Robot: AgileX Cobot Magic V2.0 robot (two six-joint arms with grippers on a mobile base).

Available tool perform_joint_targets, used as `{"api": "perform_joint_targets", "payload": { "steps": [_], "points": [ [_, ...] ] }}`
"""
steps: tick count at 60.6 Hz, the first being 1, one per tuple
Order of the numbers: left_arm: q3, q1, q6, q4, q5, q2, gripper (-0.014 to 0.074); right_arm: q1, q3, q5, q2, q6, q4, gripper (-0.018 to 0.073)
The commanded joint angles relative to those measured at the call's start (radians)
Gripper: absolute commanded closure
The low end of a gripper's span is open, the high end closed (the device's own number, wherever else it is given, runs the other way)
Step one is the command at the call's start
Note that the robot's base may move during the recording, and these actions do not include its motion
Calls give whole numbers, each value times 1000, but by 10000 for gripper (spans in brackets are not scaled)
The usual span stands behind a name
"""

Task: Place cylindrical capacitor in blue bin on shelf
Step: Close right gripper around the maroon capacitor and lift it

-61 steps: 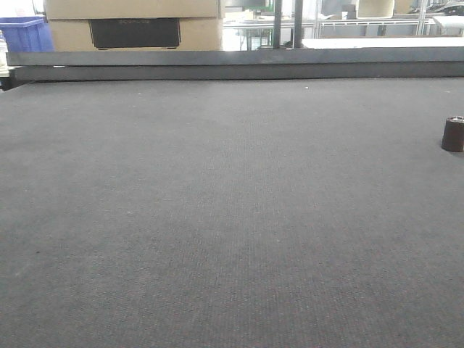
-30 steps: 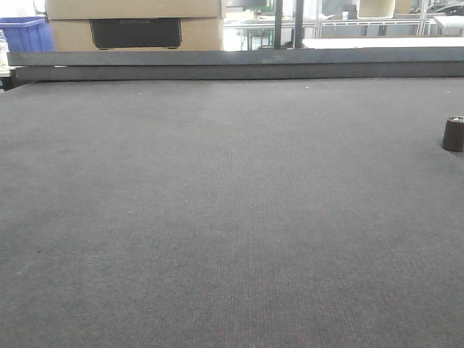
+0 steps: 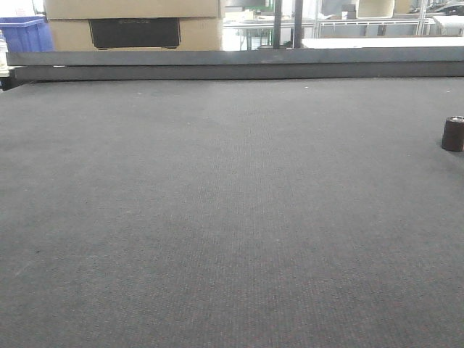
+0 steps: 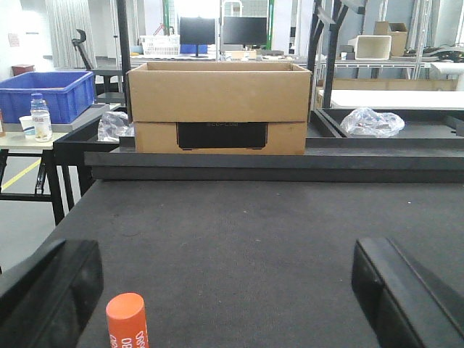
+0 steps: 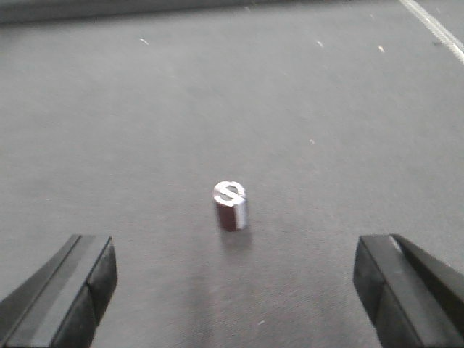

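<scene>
While upright — capacitor beyond end effector

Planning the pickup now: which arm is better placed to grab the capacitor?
Right. The right claw, open, frames the upright capacitor just ahead; the left claw faces an orange tube and a box, no capacitor.

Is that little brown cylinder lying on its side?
No, the cylindrical capacitor stands upright on the dark table top, with its silvery end facing up.
</scene>
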State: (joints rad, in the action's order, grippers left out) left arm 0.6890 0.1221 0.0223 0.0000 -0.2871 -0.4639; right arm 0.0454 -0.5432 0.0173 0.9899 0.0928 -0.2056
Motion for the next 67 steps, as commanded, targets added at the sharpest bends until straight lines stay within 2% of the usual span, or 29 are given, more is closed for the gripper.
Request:
{"api": "perform_joint_targets", "payload": {
  "steps": [1, 7, 11, 27, 30, 41, 57, 67],
  "points": [
    [8, 6, -8, 0, 13, -1, -13, 1, 67, -256, 67, 1, 34, -10],
    [8, 6, -8, 0, 13, -1, -13, 1, 103, -449, 161, 1, 92, -10],
    [8, 6, -8, 0, 13, -1, -13, 1, 103, -527, 234, 1, 115, -10],
    [8, 6, -8, 0, 13, -1, -13, 1, 101, -961, 548, 1, 157, -10],
    [8, 6, -8, 0, 13, -1, -13, 1, 95, -1007, 601, 1, 154, -10],
    [8, 4, -8, 0, 13, -1, -13, 1, 15, -1055, 770, 1, 151, -10],
    [8, 4, -8, 0, 13, -1, -13, 1, -156, -1030, 934, 1, 151, -10],
    [8, 4, -8, 0, 13, -1, -13, 1, -203, -1011, 995, 1, 151, -10]
  ]
}}
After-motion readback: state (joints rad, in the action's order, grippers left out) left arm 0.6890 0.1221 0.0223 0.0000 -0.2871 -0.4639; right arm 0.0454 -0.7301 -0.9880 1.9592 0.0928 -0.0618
